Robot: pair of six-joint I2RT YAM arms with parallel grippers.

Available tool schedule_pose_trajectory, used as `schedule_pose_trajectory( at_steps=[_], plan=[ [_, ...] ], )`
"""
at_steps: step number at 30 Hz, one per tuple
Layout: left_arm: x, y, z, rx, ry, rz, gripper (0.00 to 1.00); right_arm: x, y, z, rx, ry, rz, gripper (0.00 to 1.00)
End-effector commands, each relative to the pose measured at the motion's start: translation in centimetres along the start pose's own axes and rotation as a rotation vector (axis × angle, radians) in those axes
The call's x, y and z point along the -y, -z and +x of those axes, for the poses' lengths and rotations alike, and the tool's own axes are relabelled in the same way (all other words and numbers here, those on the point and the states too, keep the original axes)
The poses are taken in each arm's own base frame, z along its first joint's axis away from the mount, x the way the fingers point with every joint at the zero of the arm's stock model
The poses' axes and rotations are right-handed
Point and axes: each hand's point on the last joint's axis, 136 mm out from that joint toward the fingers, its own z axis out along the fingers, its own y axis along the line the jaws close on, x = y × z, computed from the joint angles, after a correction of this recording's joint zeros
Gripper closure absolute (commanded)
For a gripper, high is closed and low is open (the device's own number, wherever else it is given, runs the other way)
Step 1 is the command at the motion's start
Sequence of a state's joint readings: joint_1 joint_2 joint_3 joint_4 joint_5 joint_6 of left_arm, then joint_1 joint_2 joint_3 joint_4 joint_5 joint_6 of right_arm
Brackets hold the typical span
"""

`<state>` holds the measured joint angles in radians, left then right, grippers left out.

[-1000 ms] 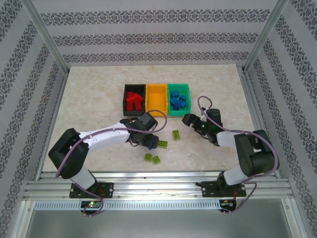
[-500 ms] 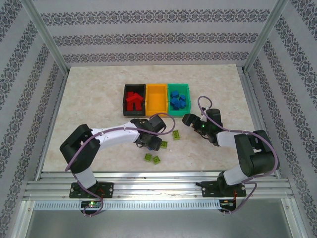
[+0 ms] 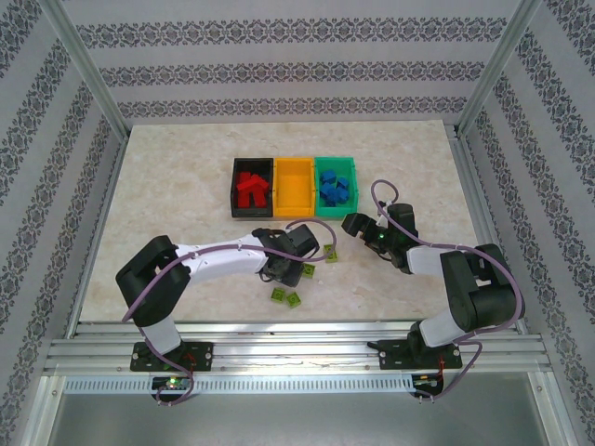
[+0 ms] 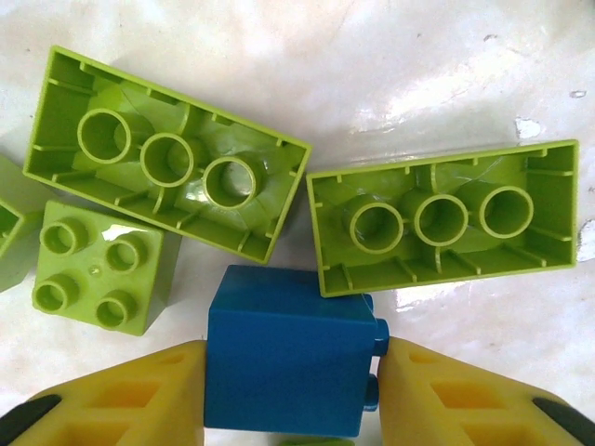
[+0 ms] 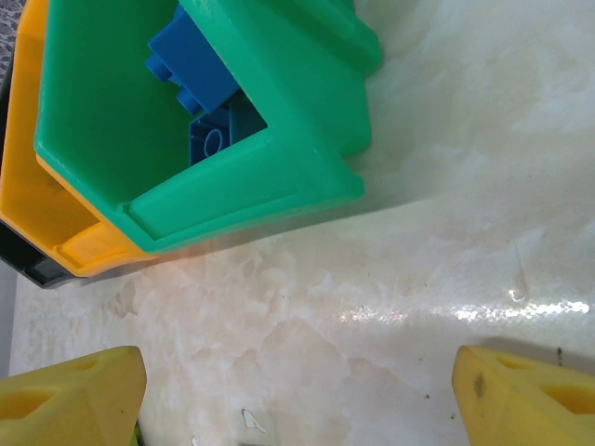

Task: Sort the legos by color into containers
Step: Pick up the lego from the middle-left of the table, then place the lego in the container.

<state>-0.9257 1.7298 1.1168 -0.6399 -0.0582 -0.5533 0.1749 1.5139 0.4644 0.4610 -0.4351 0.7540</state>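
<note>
A blue lego (image 4: 284, 348) lies on its side on the table, and my left gripper (image 4: 290, 372) is closing on it, a yellow finger (image 4: 139, 395) at each side. Just beyond it are two long lime legos (image 4: 167, 153) (image 4: 442, 218) lying studs down and a small square one (image 4: 102, 265). In the top view my left gripper (image 3: 290, 265) sits low among several lime legos (image 3: 331, 252) (image 3: 294, 298). The black container (image 3: 234, 190) holds red legos (image 3: 249, 189), and the green container (image 3: 336, 163) holds blue ones (image 5: 191, 56). My right gripper (image 5: 297, 390) hangs open over bare table near the green container's corner.
The orange-yellow container (image 3: 294, 186) stands between the black and green ones, all in a row at mid-table. Patterned walls and metal posts enclose the marble tabletop. The right arm (image 3: 437, 260) curls along the right side.
My left gripper has slid right toward the lime legos and its fingers are closing onto the blue lego. The right arm has stayed in place.
</note>
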Motion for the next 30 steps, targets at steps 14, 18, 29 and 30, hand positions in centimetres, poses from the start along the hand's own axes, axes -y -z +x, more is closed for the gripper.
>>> schedule_pose_trajectory(
  at_steps=[14,18,29,30],
  plan=[
    [0.9,9.6,-8.8,0.266,0.043,0.117,0.58,-1.0,0.1,-0.7,0.017,0.021,-0.023,0.13],
    [1.5,11.5,-13.6,0.339,0.052,0.172,0.58,-1.0,0.0,-0.8,0.017,0.016,-0.025,0.13],
    [1.9,8.5,-25.7,0.376,0.035,0.214,0.58,-0.8,0.1,-1.2,0.027,0.002,-0.028,0.13],
    [2.0,8.1,-26.3,0.370,0.035,0.217,0.58,-0.7,0.1,-1.2,0.025,0.002,-0.027,0.13]
  ],
)
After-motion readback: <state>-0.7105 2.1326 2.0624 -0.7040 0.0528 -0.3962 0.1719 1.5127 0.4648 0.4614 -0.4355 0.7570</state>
